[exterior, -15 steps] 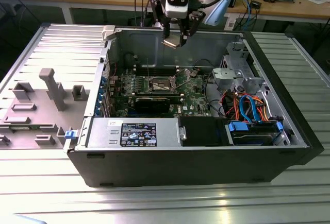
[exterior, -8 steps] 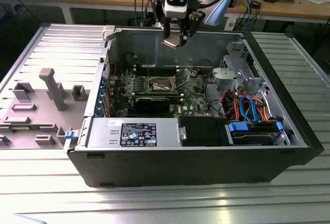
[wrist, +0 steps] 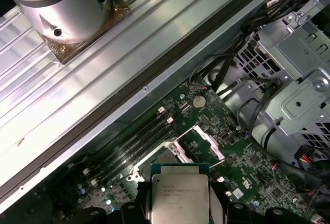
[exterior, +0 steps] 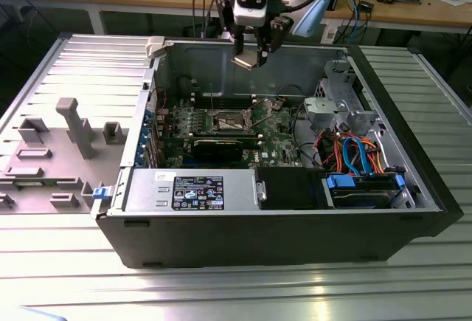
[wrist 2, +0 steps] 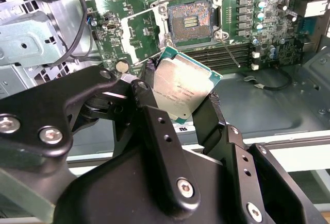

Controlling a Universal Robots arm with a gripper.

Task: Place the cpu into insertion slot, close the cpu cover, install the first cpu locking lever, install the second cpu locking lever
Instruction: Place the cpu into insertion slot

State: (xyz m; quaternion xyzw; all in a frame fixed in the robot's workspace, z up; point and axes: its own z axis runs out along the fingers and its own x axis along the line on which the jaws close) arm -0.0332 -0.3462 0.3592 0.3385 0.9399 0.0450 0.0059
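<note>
My gripper hangs high above the open computer case, shut on the cpu, a flat square chip with a silver-grey top. In the second wrist view the cpu sits tilted between the two black fingers. Beyond it lies the insertion slot, open, with its dark pin field bare. The cpu cover stands swung open beside the slot. In the first wrist view the cpu partly hides the slot, and the open cover is beside it. In the exterior view the slot lies well below the gripper.
Thin wire levers lie loose beside the socket. Memory slots run along one side of it. A long black graphics card, a metal drive cage with cables and the case walls surround the board.
</note>
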